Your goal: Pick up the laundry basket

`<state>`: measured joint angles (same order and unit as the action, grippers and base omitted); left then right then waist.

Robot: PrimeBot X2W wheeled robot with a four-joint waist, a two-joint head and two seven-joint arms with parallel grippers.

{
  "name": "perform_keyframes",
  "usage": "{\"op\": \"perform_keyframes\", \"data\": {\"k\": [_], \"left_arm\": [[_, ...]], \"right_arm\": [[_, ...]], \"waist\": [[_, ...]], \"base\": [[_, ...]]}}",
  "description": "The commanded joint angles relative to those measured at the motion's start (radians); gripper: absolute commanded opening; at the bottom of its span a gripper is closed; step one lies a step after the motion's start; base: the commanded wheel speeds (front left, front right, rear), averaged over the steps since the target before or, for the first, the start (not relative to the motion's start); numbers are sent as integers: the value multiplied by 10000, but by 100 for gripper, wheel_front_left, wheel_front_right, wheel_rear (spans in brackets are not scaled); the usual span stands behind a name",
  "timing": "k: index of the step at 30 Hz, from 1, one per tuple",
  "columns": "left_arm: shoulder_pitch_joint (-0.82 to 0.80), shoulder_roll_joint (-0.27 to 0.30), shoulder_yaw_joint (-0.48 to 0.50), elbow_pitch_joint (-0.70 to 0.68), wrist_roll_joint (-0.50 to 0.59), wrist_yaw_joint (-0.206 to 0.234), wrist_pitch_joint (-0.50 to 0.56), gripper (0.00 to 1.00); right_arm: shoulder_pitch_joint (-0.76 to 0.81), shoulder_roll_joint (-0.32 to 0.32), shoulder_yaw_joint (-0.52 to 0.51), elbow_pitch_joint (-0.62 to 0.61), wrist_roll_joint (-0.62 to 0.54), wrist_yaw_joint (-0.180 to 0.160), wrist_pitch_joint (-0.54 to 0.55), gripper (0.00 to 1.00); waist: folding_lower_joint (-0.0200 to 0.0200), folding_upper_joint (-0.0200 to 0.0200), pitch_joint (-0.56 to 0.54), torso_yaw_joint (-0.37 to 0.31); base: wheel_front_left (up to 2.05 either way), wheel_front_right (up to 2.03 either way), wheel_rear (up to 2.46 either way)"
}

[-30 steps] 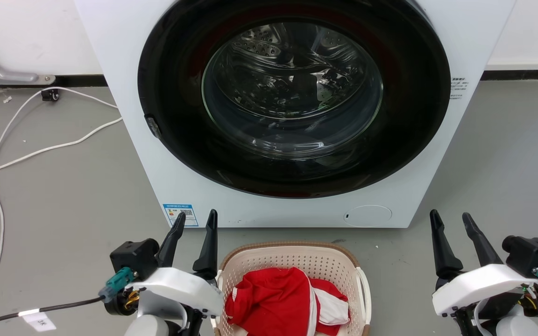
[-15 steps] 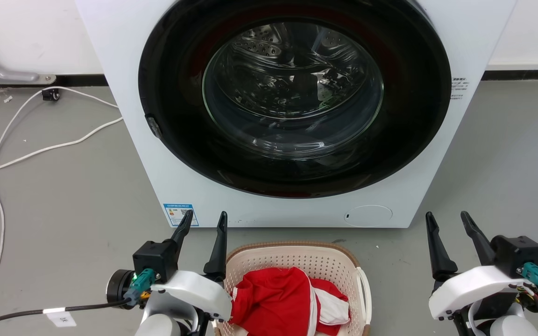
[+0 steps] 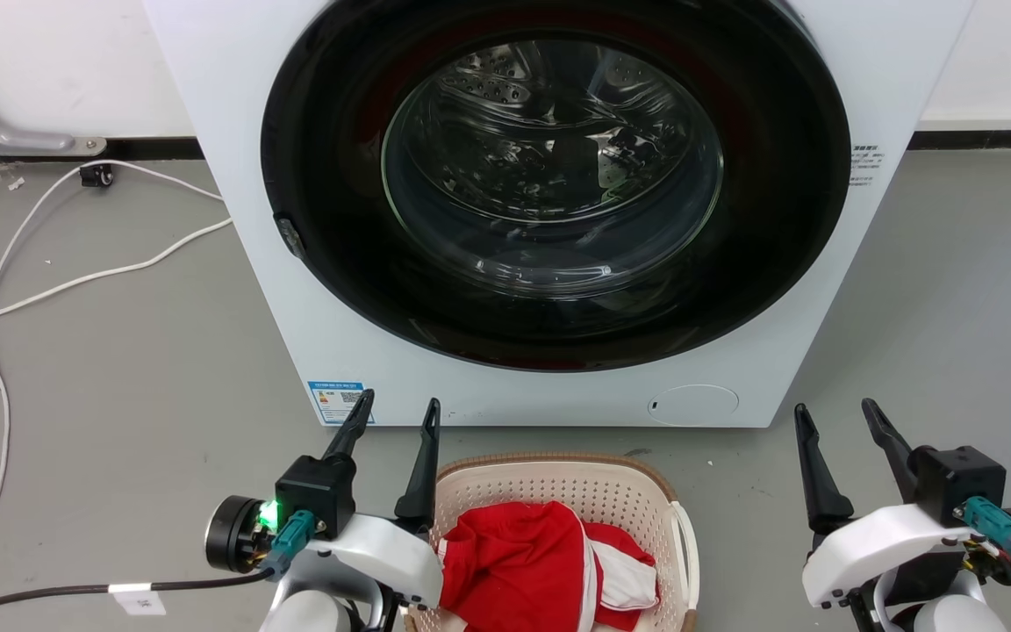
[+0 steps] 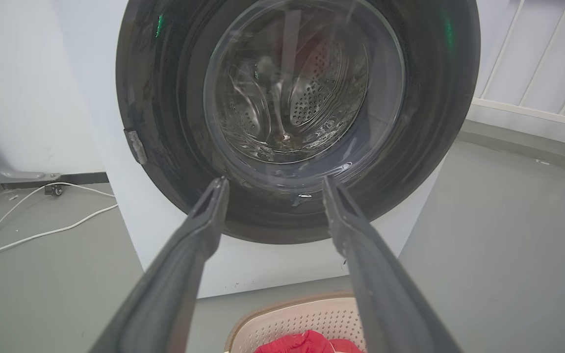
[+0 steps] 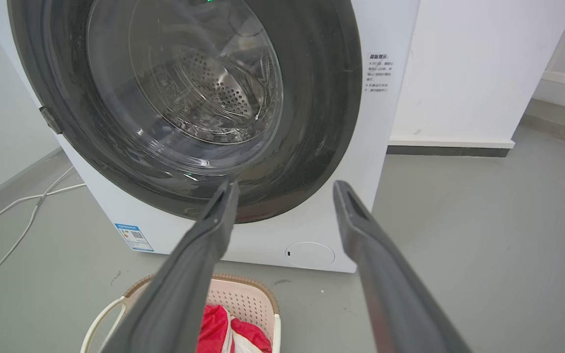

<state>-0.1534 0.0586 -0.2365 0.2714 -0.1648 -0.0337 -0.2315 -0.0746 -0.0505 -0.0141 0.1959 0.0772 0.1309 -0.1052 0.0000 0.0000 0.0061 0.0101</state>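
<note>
Our left gripper (image 3: 398,400) and right gripper (image 3: 834,405) spread open, empty, flanking cream perforated brown-rimmed plastic laundry basket (image 3: 558,484) on grey floor (image 3: 119,369)

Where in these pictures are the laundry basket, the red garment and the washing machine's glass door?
laundry basket (image 3: 549,488): head view, on its perforated back wall.
red garment (image 3: 510,562): head view, middle of the bunched cloth.
glass door (image 3: 551,167): head view, centre of the round glass.
</note>
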Motion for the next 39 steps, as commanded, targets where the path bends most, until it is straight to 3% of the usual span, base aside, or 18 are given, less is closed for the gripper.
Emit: {"op": "perform_keyframes", "data": {"k": [1,16,39], "left_arm": [[-169,36,-17,-9,160,48,-60,100],[-161,-47,21,193,840,18,-357,100],[-303,-84,173,516,584,87,-342,100]], "right_arm": [[53,0,22,-10,-152,-3,-48,100],[43,4,87,82,-910,-3,-413,100],[-167,4,74,228,-517,-3,-361,100]], "waist": [[0,0,-1,-1],[0,0,-3,-1],[0,0,311,-35]], "base": [[0,0,0],[0,0,0],[0,0,0]]}}
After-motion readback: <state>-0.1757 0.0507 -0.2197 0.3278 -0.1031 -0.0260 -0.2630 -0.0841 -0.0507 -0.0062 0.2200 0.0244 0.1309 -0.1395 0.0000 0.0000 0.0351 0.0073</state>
